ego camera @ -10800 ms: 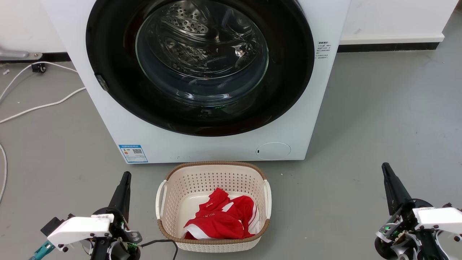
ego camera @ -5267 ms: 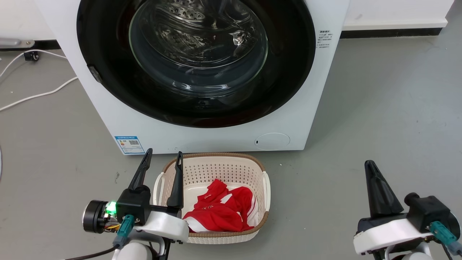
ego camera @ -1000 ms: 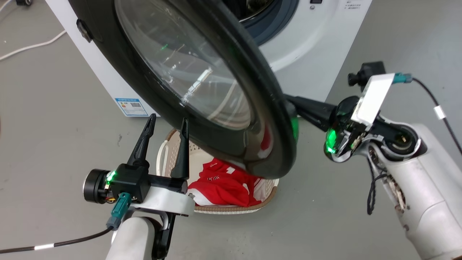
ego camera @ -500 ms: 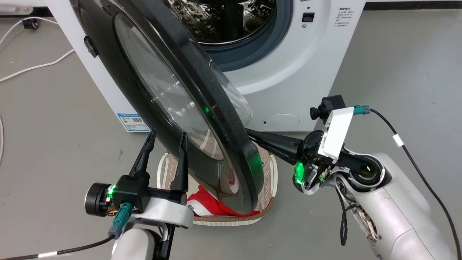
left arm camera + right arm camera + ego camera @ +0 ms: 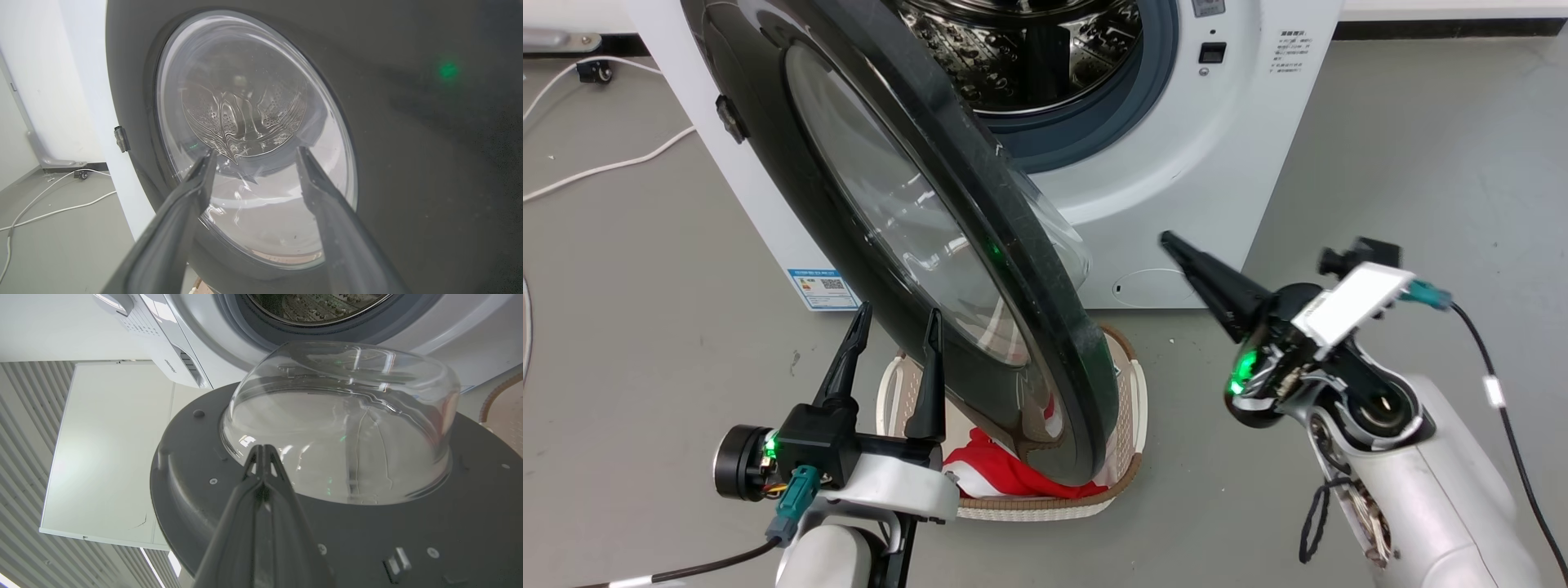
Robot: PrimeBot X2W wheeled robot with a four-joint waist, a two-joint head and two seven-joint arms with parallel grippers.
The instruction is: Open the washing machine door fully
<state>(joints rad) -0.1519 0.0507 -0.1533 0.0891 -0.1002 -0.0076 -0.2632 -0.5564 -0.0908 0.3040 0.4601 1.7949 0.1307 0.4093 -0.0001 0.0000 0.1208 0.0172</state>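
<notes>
The washing machine door [image 5: 915, 204], a glossy black disc with a clear glass centre, stands swung partway out from the white machine [image 5: 1217, 147], hinged on its left. In the left wrist view my left gripper [image 5: 256, 150] is open, pointing at the outer glass of the door [image 5: 408, 163] from close by. From the head, my left gripper [image 5: 898, 312] sits by the door's lower outer face. My right gripper [image 5: 1168, 238] is shut and stands apart, right of the door's free edge. The right wrist view has my right gripper [image 5: 263, 447] aimed at the inner side of the door [image 5: 408, 531] and its bulging bowl.
A cream basket [image 5: 1131, 392] with a red garment [image 5: 996, 478] sits on the floor under the door's lower edge. The steel drum [image 5: 1029, 49] is exposed behind a grey ring. A round service flap [image 5: 1156, 286] is low on the machine. White cables [image 5: 605, 167] lie at the left.
The door, shut five seconds ago, has swung out. In the last half second my right gripper drew away from behind its edge, rightward and up; the door barely moved.
</notes>
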